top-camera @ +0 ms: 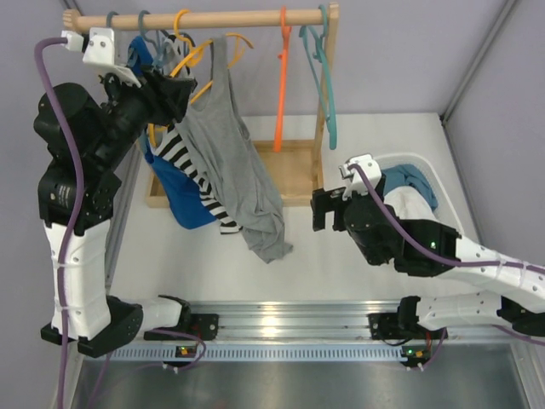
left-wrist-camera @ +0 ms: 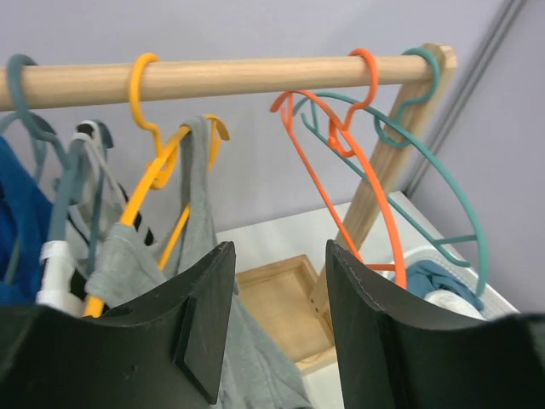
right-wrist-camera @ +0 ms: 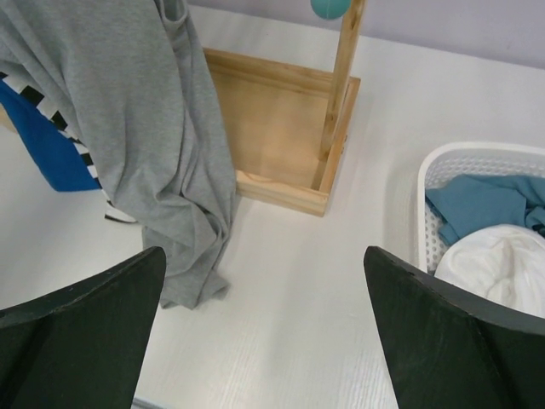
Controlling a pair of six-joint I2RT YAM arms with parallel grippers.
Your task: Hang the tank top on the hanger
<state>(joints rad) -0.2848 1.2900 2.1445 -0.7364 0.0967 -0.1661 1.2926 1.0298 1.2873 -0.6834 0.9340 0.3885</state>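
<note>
tank top [left-wrist-camera: 201, 204] — just beyond left gripper [left-wrist-camera: 281, 256]

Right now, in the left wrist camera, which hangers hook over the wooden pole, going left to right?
Left teal hanger, yellow-orange hanger, red-orange hanger, right teal hanger.

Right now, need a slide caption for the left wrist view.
Open left gripper faces the wooden rail, grey tank top draped on the yellow-orange hanger hooked there.
</note>
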